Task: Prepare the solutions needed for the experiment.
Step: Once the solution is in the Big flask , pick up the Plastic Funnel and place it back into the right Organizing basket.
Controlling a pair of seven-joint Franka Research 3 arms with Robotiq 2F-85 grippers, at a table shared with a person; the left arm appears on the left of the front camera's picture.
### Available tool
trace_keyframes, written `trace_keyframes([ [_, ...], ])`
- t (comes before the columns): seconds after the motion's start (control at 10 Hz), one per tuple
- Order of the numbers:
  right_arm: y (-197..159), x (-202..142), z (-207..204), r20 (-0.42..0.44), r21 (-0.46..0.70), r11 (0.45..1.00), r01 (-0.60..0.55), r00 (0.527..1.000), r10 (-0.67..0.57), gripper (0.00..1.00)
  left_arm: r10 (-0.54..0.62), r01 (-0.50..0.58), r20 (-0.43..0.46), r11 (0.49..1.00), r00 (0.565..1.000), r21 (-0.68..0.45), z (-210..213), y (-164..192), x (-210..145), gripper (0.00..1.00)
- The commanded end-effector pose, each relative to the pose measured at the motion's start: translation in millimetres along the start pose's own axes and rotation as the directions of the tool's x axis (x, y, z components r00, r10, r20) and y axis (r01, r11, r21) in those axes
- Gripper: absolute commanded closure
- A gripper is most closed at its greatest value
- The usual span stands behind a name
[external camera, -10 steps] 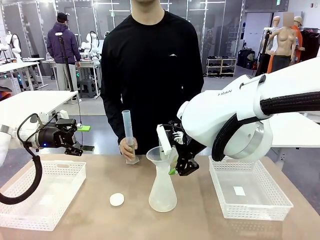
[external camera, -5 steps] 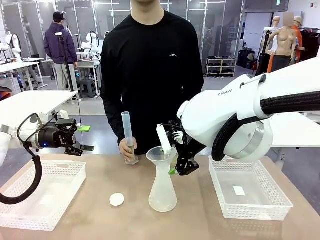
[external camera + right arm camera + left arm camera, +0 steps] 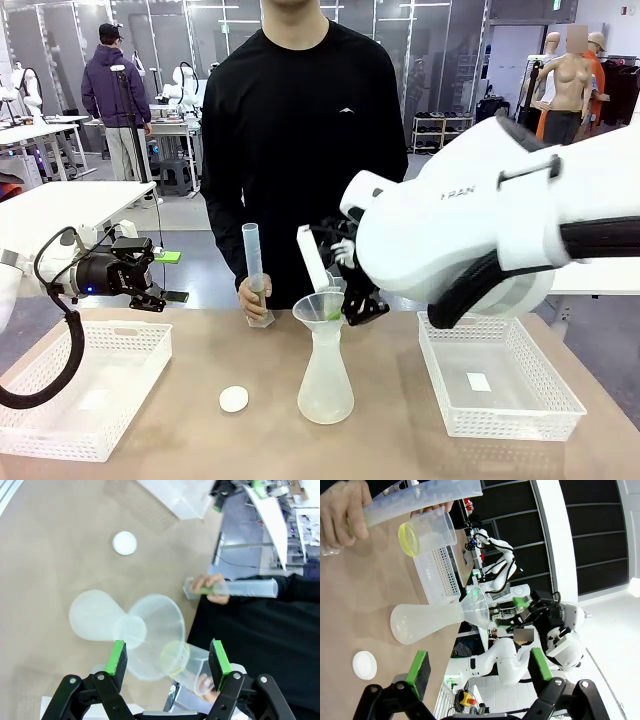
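Observation:
The solutions (image 3: pixel 172 664) are a thin pale yellow-green layer at the bottom of a clear beaker (image 3: pixel 312 258), which is about upright beside a funnel (image 3: pixel 322 305) standing in a conical flask (image 3: pixel 326 385). The beaker looks held from the person's side. My right gripper (image 3: pixel 355 300) hovers open right beside the funnel. In the right wrist view its fingers stand wider than funnel and beaker, touching neither. The person's hand steadies a graduated cylinder (image 3: pixel 253 265) on the table. My left gripper (image 3: pixel 150 290) is open and empty, over the left basket's far edge.
A white mesh basket (image 3: pixel 110 327) sits at the table's left and another basket (image 3: pixel 470 318) at the right. A small white disc (image 3: pixel 233 399) lies left of the flask. The person stands close at the far edge.
The right arm has rolled and lifted, carrying its gripper a little up and left. The beaker is still about upright beside the funnel. The left arm has stayed still.

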State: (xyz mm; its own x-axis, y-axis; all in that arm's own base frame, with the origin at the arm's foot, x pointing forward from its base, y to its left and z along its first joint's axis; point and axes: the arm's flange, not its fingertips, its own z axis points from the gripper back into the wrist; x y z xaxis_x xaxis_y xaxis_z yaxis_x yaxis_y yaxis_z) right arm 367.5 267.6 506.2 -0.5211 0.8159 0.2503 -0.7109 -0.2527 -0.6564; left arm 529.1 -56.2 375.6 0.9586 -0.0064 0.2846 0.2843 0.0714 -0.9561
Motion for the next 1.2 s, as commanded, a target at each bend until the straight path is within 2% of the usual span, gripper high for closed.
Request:
trace_keyframes([
  [0.0, 3, -23, 28, -0.021, -0.003, 0.991, 0.135, 0.991, -0.135, 0.18, -0.001, 0.001, -0.006, 1.0, 1.0, -0.013, 0, -2, -1, 0.0],
  [0.1, 0, -40, 48, 0.0, -0.002, 0.965, 0.263, 0.965, -0.263, 0.18, -0.001, 0.001, -0.006, 1.0, 1.0, -0.013, 0, -2, -1, 0.0],
  [0.2, 0, -59, 63, -0.03, 0.027, 0.905, 0.424, 0.905, -0.424, 0.18, -0.001, 0.001, -0.006, 1.0, 1.0, -0.013, 0, -2, -1, 0.0],
  [0.3, 4, -73, 75, -0.009, 0.035, 0.837, 0.546, 0.837, -0.547, 0.18, -0.001, 0.001, -0.006, 1.0, 1.0, -0.013, 0, -2, -1, 0.0],
  [0.4, 11, -85, 84, -0.015, 0.005, 0.793, 0.61, 0.793, -0.61, 0.18, -0.001, 0.001, -0.006, 1.0, 1.0, -0.013, 0, -2, -1, 0.0],
  [0.5, 21, -100, 90, 0.002, 0.022, 0.729, 0.684, 0.729, -0.684, 0.18, -0.001, 0.001, -0.006, 1.0, 1.0, -0.013, 0, -2, -1, 0.0],
  [0.6, 28, -111, 93, -0.024, 0.009, 0.657, 0.754, 0.657, -0.753, 0.18, -0.001, 0.001, -0.006, 1.0, 1.0, -0.013, 0, -2, -1, 0.0],
  [0.7, 34, -113, 96, -0.036, -0.054, 0.637, 0.769, 0.636, -0.771, 0.18, -0.001, 0.001, -0.006, 1.0, 1.0, -0.013, 0, -2, -1, 0.0],
  [0.8, 18, -115, 89, -0.028, 0.035, 0.736, 0.676, 0.737, -0.676, 0.18, -0.001, 0.001, -0.006, 1.0, 1.0, -0.013, 0, -2, -1, 0.0],
  [1.1, 18, -115, 89, -0.028, 0.035, 0.736, 0.676, 0.737, -0.676, 0.18, -0.001, 0.001, -0.006, 1.0, 1.0, -0.013, 0, -2, -1, 0.0],
])
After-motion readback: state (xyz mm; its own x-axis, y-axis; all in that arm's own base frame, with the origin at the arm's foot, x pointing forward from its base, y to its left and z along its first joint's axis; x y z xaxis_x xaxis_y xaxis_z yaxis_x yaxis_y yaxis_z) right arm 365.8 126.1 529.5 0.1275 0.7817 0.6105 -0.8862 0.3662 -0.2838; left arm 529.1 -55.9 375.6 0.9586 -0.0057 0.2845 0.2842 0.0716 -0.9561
